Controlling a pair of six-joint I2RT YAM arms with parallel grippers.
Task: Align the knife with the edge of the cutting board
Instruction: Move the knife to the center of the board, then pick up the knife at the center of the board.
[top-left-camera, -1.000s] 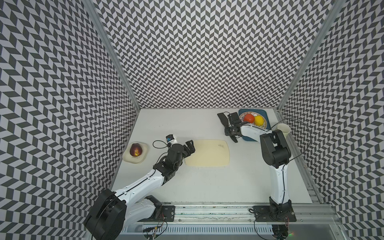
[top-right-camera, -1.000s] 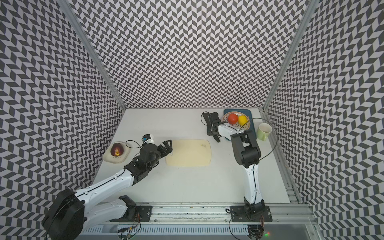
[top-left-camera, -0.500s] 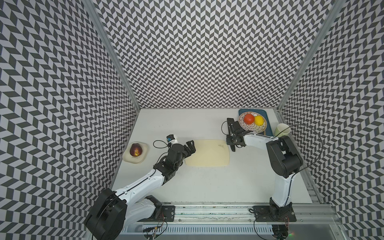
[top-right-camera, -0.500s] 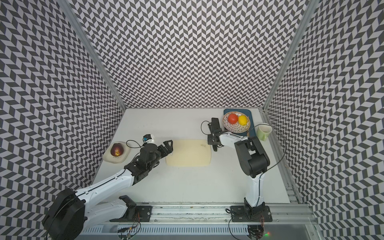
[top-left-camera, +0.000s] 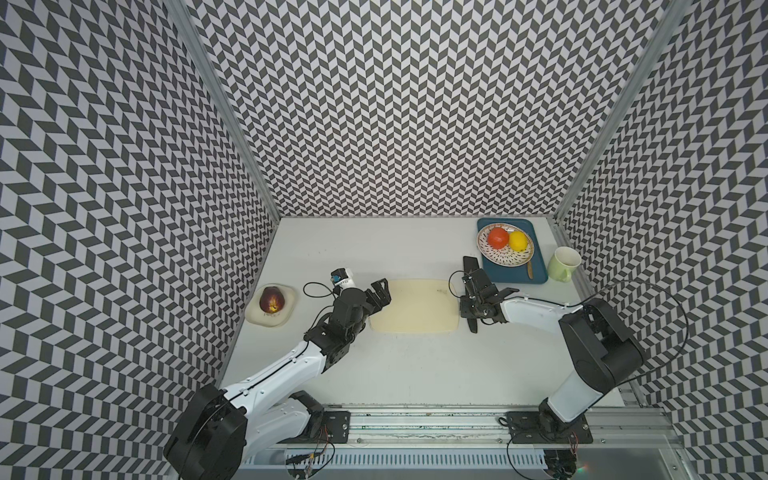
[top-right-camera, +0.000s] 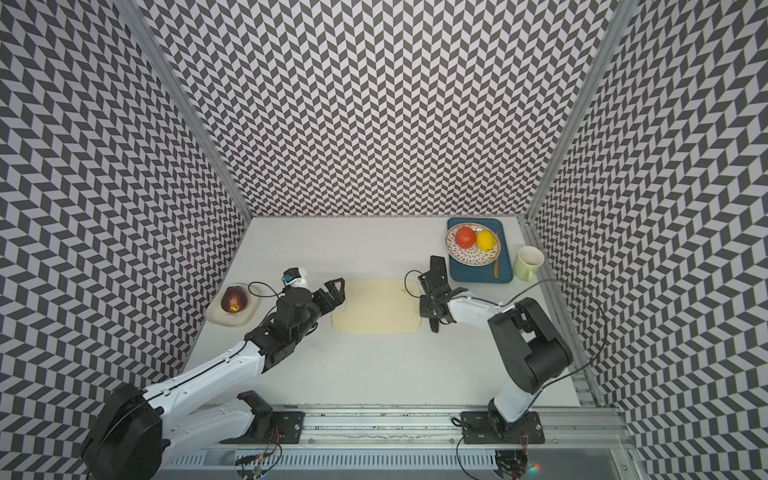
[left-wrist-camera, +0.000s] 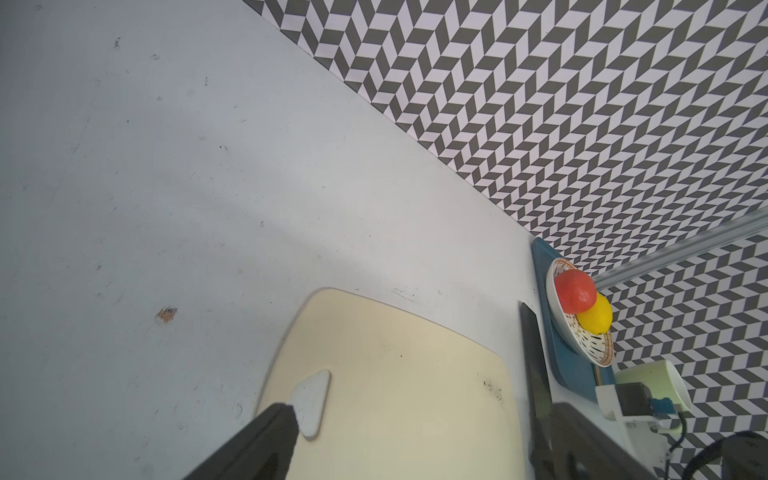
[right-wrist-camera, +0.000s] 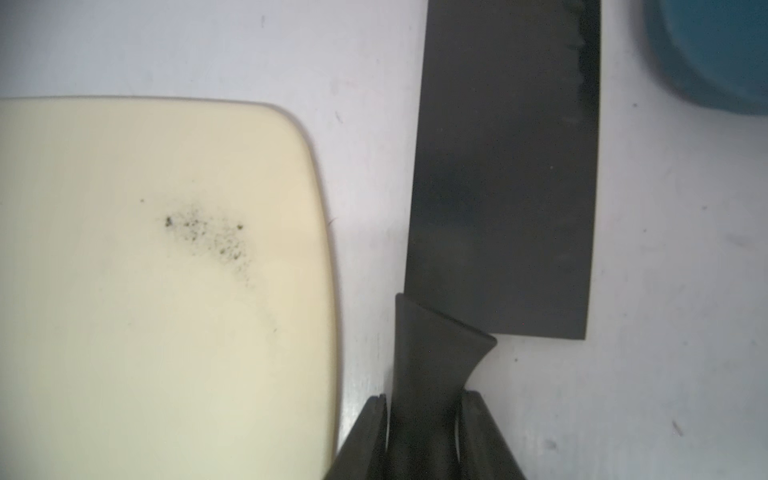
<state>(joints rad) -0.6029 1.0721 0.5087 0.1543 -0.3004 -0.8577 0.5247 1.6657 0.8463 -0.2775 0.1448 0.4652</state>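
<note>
One knife lies just beside the board, nearly parallel to its short edge, with a narrow gap between. The right gripper clamps its handle. Alignment looks nearly done; next is a slight nudge closer, then a clean release. The left gripper hovers spread wide over the board's far end.

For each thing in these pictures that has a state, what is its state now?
cutting board: lying flat, bare except for dark specks.
knife: beside the cutting board's short edge, roughly parallel, a gap between them.
right claw: shut on the knife's handle.
left claw: open, empty, at the cutting board's opposite end.
mug: upright, looks empty.
bowl: upright, holds a red fruit and a lemon.
</note>
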